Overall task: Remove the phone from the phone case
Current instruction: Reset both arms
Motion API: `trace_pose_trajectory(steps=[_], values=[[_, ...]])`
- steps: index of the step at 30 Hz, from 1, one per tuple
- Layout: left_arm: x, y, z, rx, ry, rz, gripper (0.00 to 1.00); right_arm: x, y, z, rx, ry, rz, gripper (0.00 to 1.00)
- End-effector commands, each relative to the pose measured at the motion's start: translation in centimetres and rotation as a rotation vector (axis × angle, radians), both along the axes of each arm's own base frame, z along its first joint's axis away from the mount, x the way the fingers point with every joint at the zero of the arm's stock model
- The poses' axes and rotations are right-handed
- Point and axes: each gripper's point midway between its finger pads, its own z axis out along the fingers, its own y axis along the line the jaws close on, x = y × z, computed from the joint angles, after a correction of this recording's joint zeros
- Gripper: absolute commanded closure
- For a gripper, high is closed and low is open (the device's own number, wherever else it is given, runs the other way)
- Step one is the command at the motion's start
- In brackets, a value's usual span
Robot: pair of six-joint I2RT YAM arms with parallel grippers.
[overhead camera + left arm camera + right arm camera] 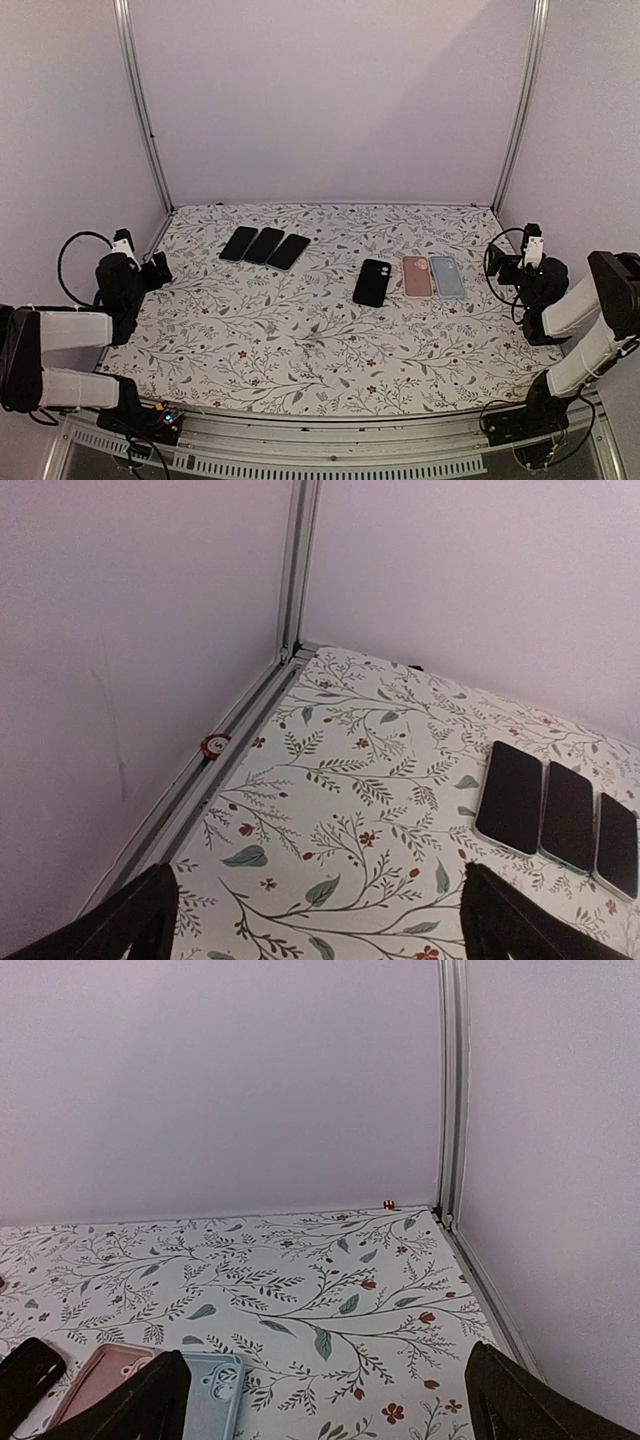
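Seen from above, the left gripper (316,878) sits at the 9 o'clock edge of the white table cover printed with leafy sprigs and small red flowers (300,340). Its dark fingers (135,920) are spread as wide as they go, with only bare patterned cloth between them; they hold and touch nothing. The right gripper (327,1355) sits at the 3 o'clock edge, its jaws just as wide apart and empty, clear of every object. The black rectangular phone case with a camera cut-out at its top corner (372,282) lies flat just off the table's centre toward 2 o'clock, well apart from both grippers. Whether a phone sits inside it cannot be told. Just beside it at its 3 o'clock lies a pink soft-looking phone case (417,276), and close against that one's 3 o'clock side a pale blue phone case (447,277), which is the nearest of the row to the right gripper. Three black flat slab phones (264,245) lie side by side in a slanted row toward 11 o'clock from the centre, near the left gripper's 2 o'clock but not touching it.
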Motion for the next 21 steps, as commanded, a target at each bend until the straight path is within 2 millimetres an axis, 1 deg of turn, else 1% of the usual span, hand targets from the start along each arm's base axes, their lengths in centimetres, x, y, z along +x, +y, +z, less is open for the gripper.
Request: trace_pose_trajectory(steps=[1, 6, 8, 11, 13, 16, 17, 21], values=[[0.2, 1.4, 3.9, 0.117, -0.202, 0.060, 0.01, 0.7, 0.6, 0.3, -0.016, -0.001, 0.033, 0.01], [0.5, 0.9, 3.2, 0.162, -0.233, 0.026, 0.01, 0.8, 0.8, 0.2, -0.016, 0.003, 0.043, 0.01], [0.3, 0.5, 3.3, 0.190, -0.264, 0.000, 0.01, 0.8, 0.8, 0.1, -0.016, 0.004, 0.045, 0.01], [0.9, -0.3, 2.7, 0.197, -0.261, -0.046, 0.01, 0.8, 1.1, 0.2, -0.021, 0.004, 0.063, 0.01], [1.5, -1.6, 2.2, 0.222, -0.260, -0.125, 0.01, 1.0, 1.6, 0.1, -0.049, 0.009, 0.090, 0.01], [2.0, -4.8, 1.9, 0.290, -0.281, -0.316, 0.01, 1.0, 1.7, 0.0, -0.056, 0.011, 0.096, 0.01], [2.2, -5.3, 1.8, 0.299, -0.277, -0.347, 0.00, 1.0, 1.7, 0.1, -0.055, 0.010, 0.096, 0.01], [2.5, -5.0, 1.6, 0.292, -0.264, -0.333, 0.01, 1.0, 1.7, 0.1, -0.056, 0.009, 0.096, 0.01]])
